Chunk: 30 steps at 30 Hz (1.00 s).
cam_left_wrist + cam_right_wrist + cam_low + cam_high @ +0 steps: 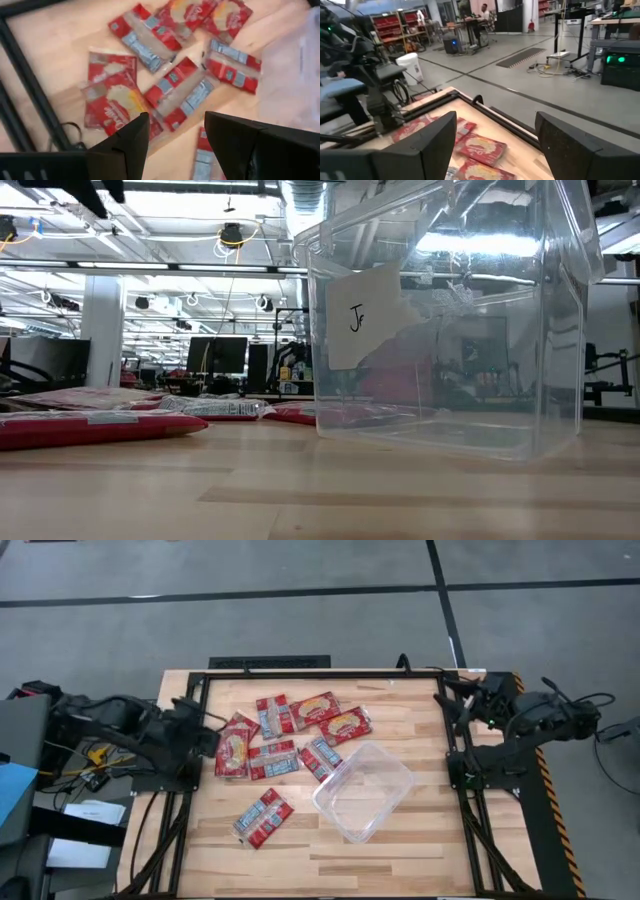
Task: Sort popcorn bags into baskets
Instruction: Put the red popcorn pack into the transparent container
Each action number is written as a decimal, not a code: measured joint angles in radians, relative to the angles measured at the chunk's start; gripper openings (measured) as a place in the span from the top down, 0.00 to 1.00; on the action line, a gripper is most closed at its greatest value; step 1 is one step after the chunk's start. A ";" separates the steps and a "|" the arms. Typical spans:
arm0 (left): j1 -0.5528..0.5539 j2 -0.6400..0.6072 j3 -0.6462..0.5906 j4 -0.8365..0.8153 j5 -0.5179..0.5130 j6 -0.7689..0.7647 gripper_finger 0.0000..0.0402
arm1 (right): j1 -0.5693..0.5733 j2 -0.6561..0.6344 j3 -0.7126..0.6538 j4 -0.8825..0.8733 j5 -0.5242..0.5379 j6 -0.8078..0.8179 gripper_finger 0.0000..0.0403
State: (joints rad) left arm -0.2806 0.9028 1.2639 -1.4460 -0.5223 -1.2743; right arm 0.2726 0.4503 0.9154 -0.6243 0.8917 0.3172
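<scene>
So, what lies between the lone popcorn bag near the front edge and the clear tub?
Only bare wooden table: in the high view nothing lies between the lone bag and the tub.

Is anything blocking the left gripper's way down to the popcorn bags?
Nothing visible does. The left gripper hangs with jaws open above the left end of the popcorn bags, with only bare air between. The clear tub sits further right, out of the path.

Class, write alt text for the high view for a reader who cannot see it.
Red popcorn bags lie scattered on a wooden table beside an empty clear tub, one bag apart nearer the front. The left gripper hovers by the pile; the right gripper waits at the far right edge.
</scene>
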 joint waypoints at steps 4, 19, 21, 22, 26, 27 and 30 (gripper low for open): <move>0.149 0.015 -0.071 -0.006 0.103 0.025 0.55 | 0.000 0.007 0.000 0.002 0.001 0.006 0.27; 0.466 -0.095 -0.682 0.441 0.476 0.155 0.28 | 0.000 0.007 0.000 -0.125 -0.007 0.154 0.27; 0.473 -0.077 -0.729 0.488 0.476 0.155 0.24 | 0.000 0.007 0.000 -0.125 -0.008 0.154 0.27; 0.477 -0.069 -0.746 0.498 0.470 0.155 0.23 | 0.000 0.007 0.000 -0.125 -0.008 0.154 0.27; 0.479 -0.041 -0.763 0.518 0.432 0.148 0.21 | 0.000 0.007 0.000 -0.123 -0.009 0.154 0.27; 0.480 -0.034 -0.764 0.518 0.429 0.148 0.21 | 0.000 0.008 0.000 -0.123 -0.009 0.154 0.27; 0.480 -0.018 -0.764 0.548 0.466 0.160 0.21 | 0.000 0.008 0.000 -0.124 -0.009 0.154 0.27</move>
State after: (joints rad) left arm 0.1995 0.8846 0.5003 -0.8982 -0.0564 -1.1147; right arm 0.2726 0.4580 0.9154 -0.7482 0.8829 0.4717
